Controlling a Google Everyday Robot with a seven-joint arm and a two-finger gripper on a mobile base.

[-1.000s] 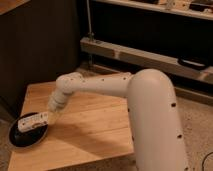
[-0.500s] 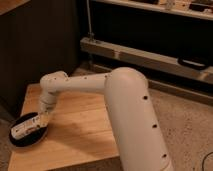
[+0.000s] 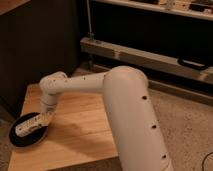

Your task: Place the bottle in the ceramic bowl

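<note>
Bowl first: at far left we are seeing the ceramic bowl (image 3: pixel 20 140) sitting on the wooden worktop (image 3: pixel 80 135), near its left edge. We are seeing the bottle (image 3: pixel 28 127) lying inside it; no label writing is readable to us. We are finding the gripper (image 3: pixel 44 121) just right of the bottle, above the bowl's rim.

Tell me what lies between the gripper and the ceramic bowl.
Only the bottle: in the camera view, the gripper sits at its end, and it lies over the ceramic bowl on the wooden table.
</note>
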